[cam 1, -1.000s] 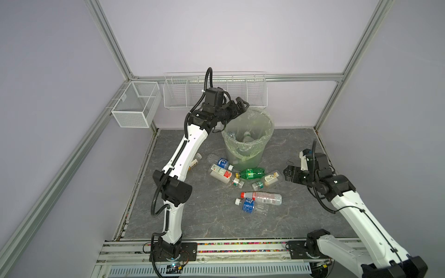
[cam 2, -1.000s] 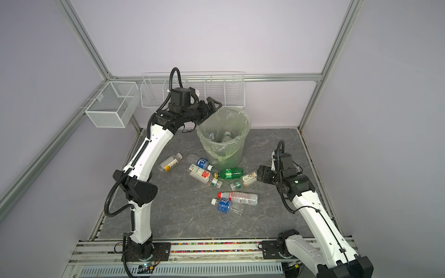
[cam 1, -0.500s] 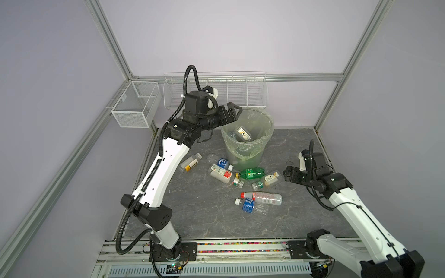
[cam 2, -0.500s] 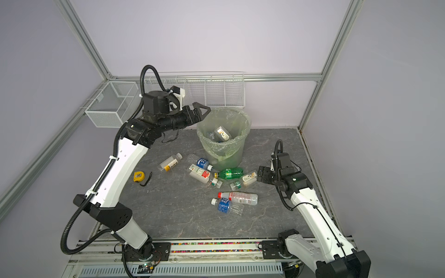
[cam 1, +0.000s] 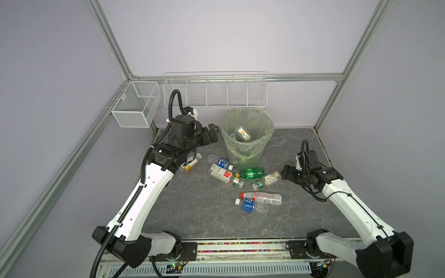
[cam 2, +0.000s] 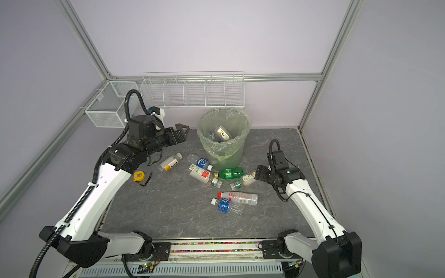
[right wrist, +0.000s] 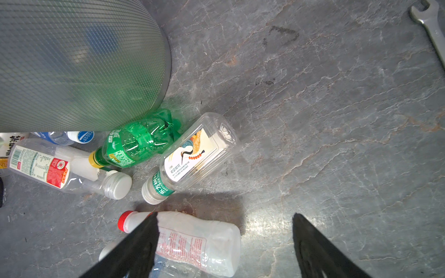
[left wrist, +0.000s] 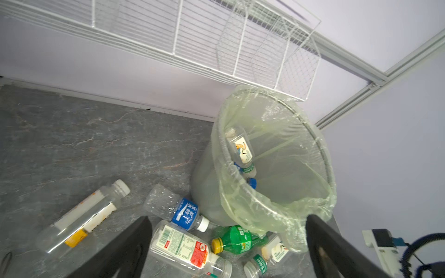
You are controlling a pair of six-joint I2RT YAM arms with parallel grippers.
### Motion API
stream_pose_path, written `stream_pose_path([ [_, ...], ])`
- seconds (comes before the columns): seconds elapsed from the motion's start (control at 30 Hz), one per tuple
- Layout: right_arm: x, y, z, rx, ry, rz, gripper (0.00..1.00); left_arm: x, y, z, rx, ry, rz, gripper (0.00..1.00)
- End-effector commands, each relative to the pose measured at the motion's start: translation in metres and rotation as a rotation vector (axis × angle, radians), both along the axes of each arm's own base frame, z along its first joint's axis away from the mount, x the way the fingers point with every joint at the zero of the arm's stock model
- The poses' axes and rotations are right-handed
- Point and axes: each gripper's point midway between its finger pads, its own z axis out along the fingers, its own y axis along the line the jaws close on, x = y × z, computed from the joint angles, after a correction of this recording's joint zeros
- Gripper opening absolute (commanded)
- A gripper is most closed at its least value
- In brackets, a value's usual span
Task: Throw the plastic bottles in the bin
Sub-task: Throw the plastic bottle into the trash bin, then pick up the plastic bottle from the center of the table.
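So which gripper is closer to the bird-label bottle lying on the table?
Right. The right gripper hangs open just beside the bird-label bottle. The left gripper, also open, is farther off, up beside the bin.

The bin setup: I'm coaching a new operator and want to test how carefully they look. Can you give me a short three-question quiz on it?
1. True or false: the left hand is gripping a bottle.
2. The green bottle is: A) inside the bin; B) lying on the table beside the bin; C) standing upright on the table.
3. Which yellow object on the table is not a bottle?
Key: 1 false, it is open and empty; 2 B; 3 the tape measure.
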Motion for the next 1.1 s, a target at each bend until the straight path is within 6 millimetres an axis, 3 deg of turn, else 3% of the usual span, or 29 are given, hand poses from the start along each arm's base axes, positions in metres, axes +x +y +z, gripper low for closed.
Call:
stream_pose_path([
  [0.0,0.006,0.008,0.006,0.074,-0.004,-0.041,0.88,0.003,0.013,-0.032,0.067,0.043,0.043,0.99],
  [0.13,0.006,0.010,0.002,0.101,0.019,-0.077,0.88,-0.001,0.014,-0.059,0.073,0.093,0.027,0.99],
  [0.4,0.008,0.014,-0.013,0.112,0.097,-0.128,0.88,-0.003,0.014,-0.091,0.062,0.142,0.000,0.99],
  [0.73,0.011,0.020,-0.023,0.110,0.112,-0.251,0.88,-0.024,0.008,-0.140,-0.013,0.224,-0.036,0.99],
  [1.07,0.021,0.028,-0.034,0.110,0.148,-0.343,0.88,-0.052,0.004,-0.161,-0.165,0.226,-0.061,0.99],
])
